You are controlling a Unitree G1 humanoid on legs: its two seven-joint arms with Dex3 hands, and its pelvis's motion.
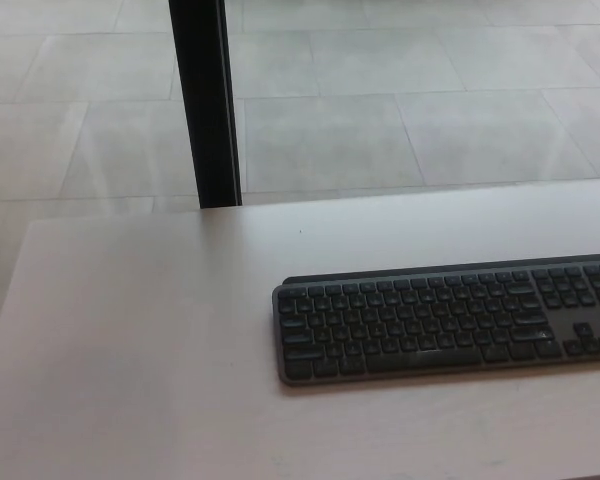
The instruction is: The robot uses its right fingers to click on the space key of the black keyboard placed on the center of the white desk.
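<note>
Fingers are nowhere to be seen: neither robot hand shows in the picture, so I cannot tell if they are apart or together. Out from there, the flat black keyboard with dark keys (450,320) lies on the smooth white desk (130,330), at the right of the frame and running off the right edge, with its long space key (442,353) in the bottom row untouched. Pressing looks not yet begun, so the whole job is left.
</note>
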